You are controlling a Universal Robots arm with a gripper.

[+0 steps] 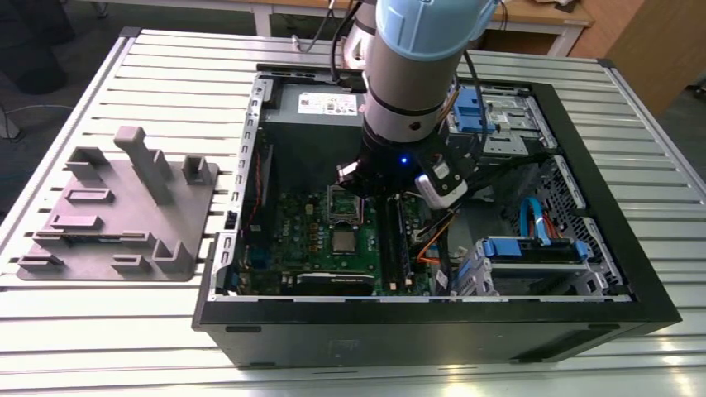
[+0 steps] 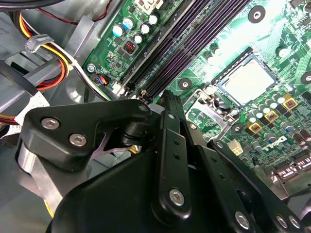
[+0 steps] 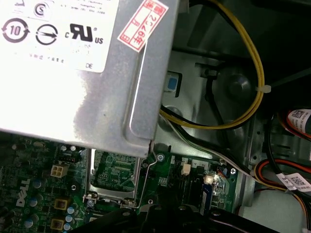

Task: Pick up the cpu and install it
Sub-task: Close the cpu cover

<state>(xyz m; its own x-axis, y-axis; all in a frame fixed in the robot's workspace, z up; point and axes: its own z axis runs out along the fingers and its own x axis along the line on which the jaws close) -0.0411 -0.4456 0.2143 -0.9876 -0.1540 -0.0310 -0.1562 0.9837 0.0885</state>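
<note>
In the exterior view the gripper (image 1: pixel 369 188) hangs low inside the open computer case (image 1: pixel 441 324). The cpu (image 1: pixel 345 241) lies flat on the green motherboard (image 1: pixel 289 222), just beyond the gripper's tip and apart from it. The hinged socket frame (image 1: pixel 340 202) is just beside the gripper and looks raised. The gripper is fully shut, and it has no hold of the chip.

In the second wrist view the cpu sits square in its socket, ahead of the gripper and well clear of it. The dark memory slots (image 2: pixel 187 41) run close alongside. My judgement is that the chip is placed, so any movement here should be straight and slow, without brushing the frame or the chip.

In the first wrist view the power supply (image 3: pixel 73 73) and yellow cables (image 3: pixel 252 73) crowd in beyond the gripper, so there is little room.

The case rests on a slatted metal table (image 1: pixel 111 339), with a grey moulded tray (image 1: pixel 121 207) close beside it.
</note>
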